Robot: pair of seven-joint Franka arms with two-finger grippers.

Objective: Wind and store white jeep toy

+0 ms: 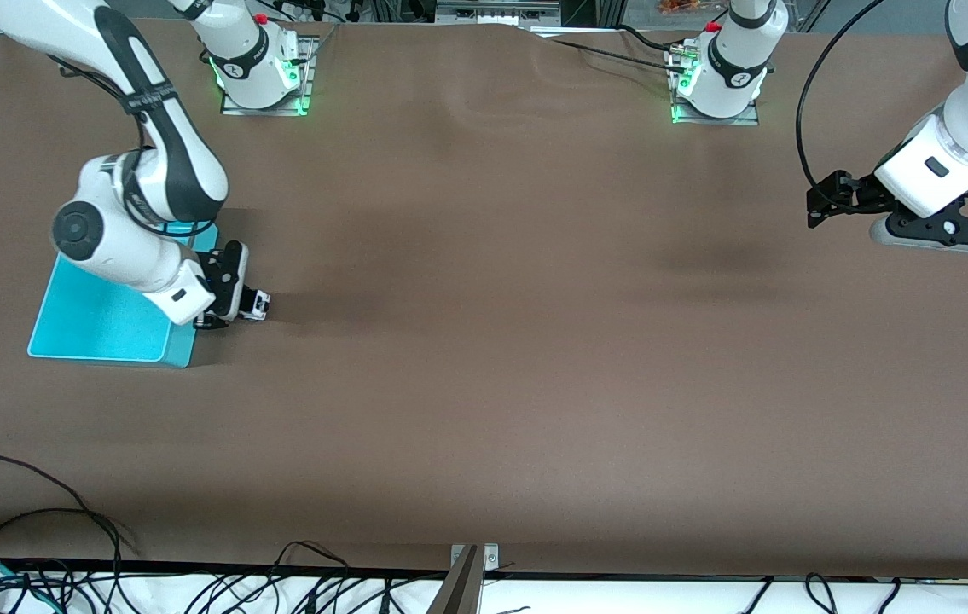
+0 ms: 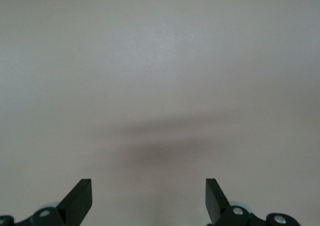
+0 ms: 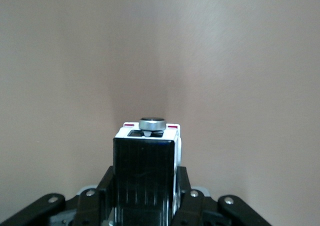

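While the right gripper (image 1: 255,304) clamps the white jeep toy (image 3: 148,151) beside the cyan bin (image 1: 100,320), a loose grip could drop it outside; the left gripper (image 2: 149,198) waits open.

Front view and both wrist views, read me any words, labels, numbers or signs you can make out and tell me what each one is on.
None can be read.
Right arm: a band of white lettering, too small to read.
Arm bases: round marks, too small to read.
Jeep, in the right gripper beside the bin: no text.
Left gripper: no text.
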